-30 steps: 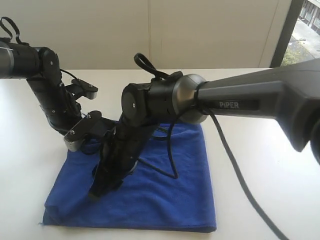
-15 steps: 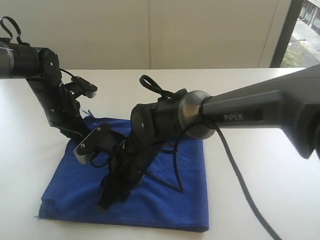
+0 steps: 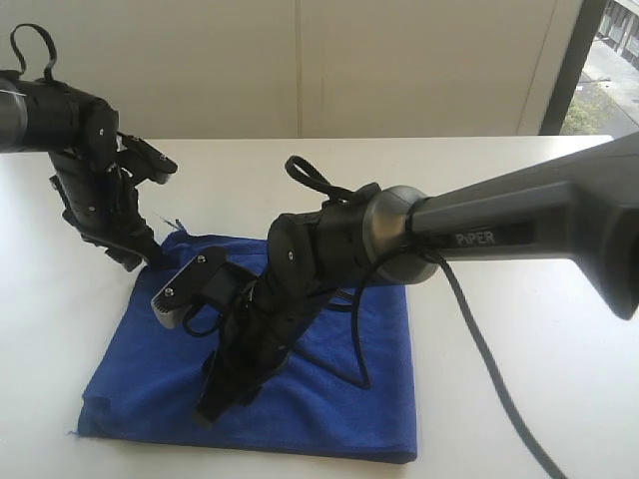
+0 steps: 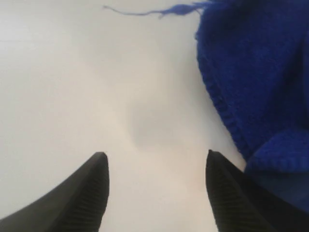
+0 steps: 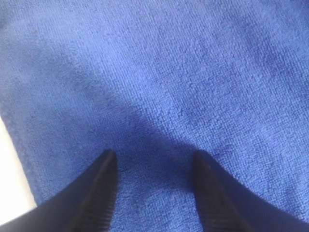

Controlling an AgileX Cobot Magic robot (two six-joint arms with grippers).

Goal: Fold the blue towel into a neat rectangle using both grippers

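While neither pair of fingers holds any cloth, the fold is judged to stand between two steps. The left gripper [image 4: 154, 193] has its two ribbed fingers spread wide, with only bare white table [image 4: 72, 72] in the gap between them. Just outside one of these fingers lies a doubled, hemmed corner of the blue towel [image 3: 339, 399], beside the finger and not between the pair. Farther out beyond the fingertips, a loose thread [image 4: 140, 12] trails from the cloth onto the table.

The right gripper [image 5: 153, 162] likewise stands parted and empty. Plain towel pile lies under and ahead of both fingers, and the towel's edge and a sliver of table show to one side of them. Its tips are low over the near part of the cloth; whether they press on it cannot be told.

Seen from the room, the towel lies flat on the table as a rough rectangle. Its near edge is thick, as if layered, and its corners are slightly uneven.

Step in hand, as judged: regrasping or tidying, with no lift under way. The next move calls for the left fingers to shift sideways onto the adjacent corner and close on every layer. The right gripper must leave the near part for a matching edge, so that both carry the cloth over together and the hems meet squarely.
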